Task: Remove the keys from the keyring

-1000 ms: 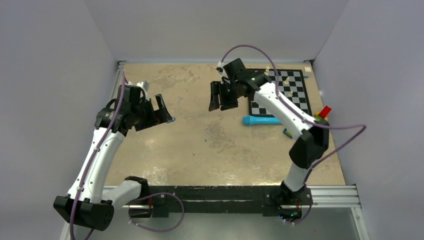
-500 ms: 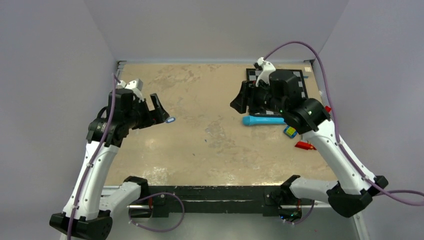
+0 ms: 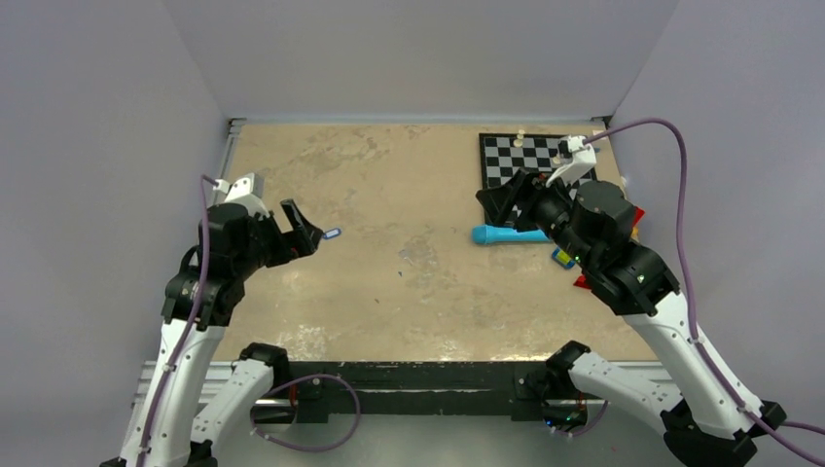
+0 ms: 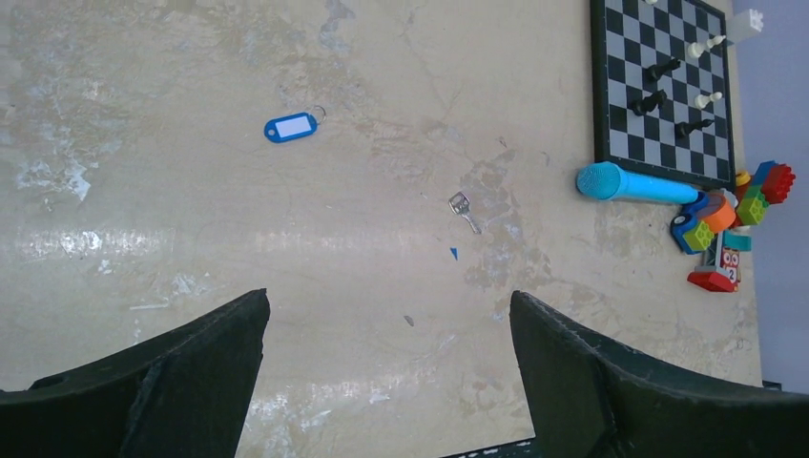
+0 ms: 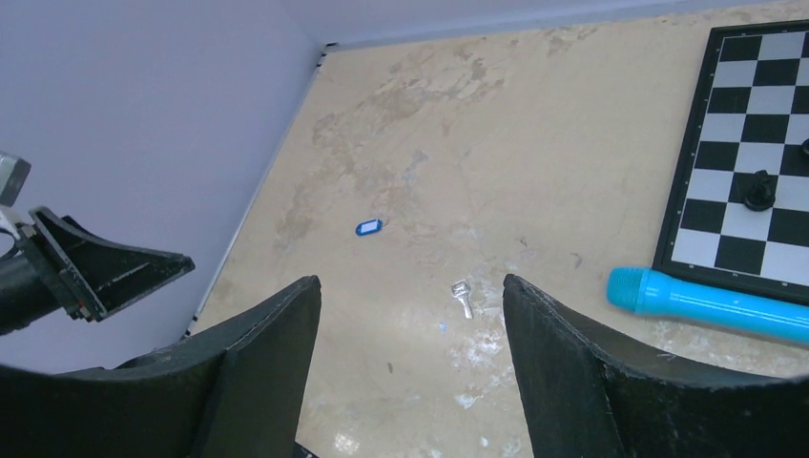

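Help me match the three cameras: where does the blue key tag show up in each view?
Top external: the blue key tag lies left of centre, at mid-height.
Left wrist: the tag is in the upper left.
Right wrist: the tag is just left of centre.
Shared landmark: the light-blue tube, right of the tag in every view.

L arm elbow-bent, wrist up, L tool (image 3: 305, 232) raised, jaws spread wide, nothing betw. them. R arm reaching fwd, R tool (image 3: 494, 206) raised too, jaws parted & empty, aimed toward L tool, well apart.
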